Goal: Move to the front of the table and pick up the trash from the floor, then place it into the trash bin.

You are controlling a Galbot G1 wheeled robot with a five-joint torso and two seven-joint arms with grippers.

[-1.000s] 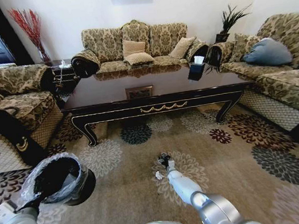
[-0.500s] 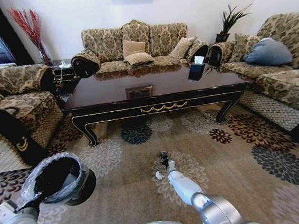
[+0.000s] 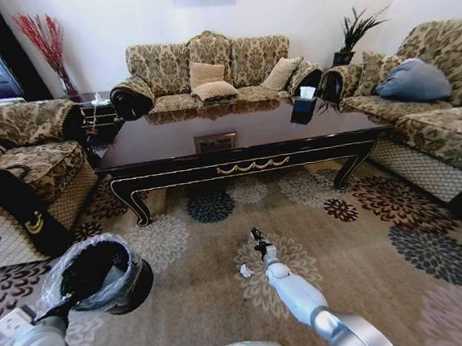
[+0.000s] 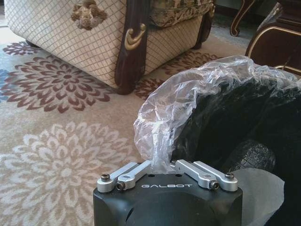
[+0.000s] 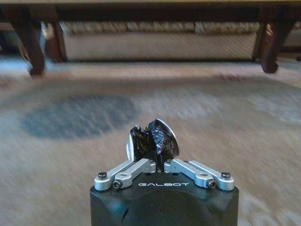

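- Right gripper [image 3: 257, 237] had lifted off the carpet, clamped on a dark bit of trash [image 5: 153, 140].
- Left gripper [image 4: 168, 170] pinched the trash bin [image 3: 102, 275] liner; drop comes next.
- White scrap [image 3: 244, 271] remained on floor.

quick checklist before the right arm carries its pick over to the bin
1. Right gripper shut on a small dark bit of trash: ok.
2. Left gripper shut on the bin's liner: ok.
3. Bin mouth open, tilted: ok.
4. White scrap on the carpet, not picked up: not ok.
5. Table ahead of the arm: ok.
6. Grip firmness: cannot tell.
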